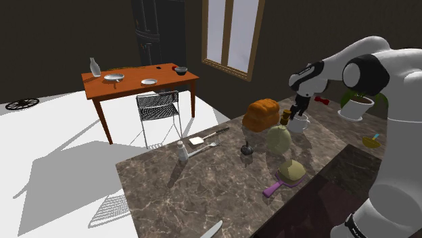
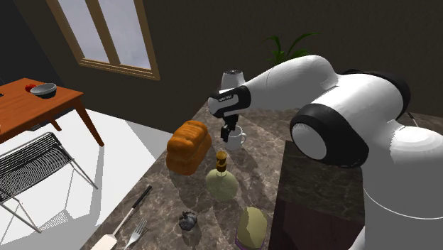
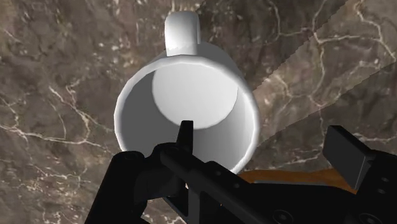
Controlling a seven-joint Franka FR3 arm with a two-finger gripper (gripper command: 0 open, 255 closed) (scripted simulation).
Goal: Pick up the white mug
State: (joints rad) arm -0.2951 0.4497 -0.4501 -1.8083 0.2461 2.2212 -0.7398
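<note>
The white mug with a loop handle point(image 3: 188, 108) stands upright on the dark veined marble table point(image 1: 189, 196), well in from the table's edges, mouth open to the wrist camera and handle turned away from it. The all-black gripper point(image 3: 265, 139) hangs right over it with its fingers point(image 3: 347, 153) spread: one tip sits over the mouth, the other outside the wall. I judge this is a setup to pinch the rim on the side a quarter turn from the handle. I cannot confirm contact with the wall, and nothing is clamped yet. In the shoulder view the orange-brown loaf of bread point(image 1: 260, 115) lies just beside the mug on the left, and the round-bellied pale green bottle point(image 1: 278, 138) stands near it in front. The white plant pot point(image 1: 356, 105) is set apart to the right. Sideways room is therefore tight on the loaf and bottle sides. The marble by the handle is bare, and a straight vertical lift looks unobstructed.
</note>
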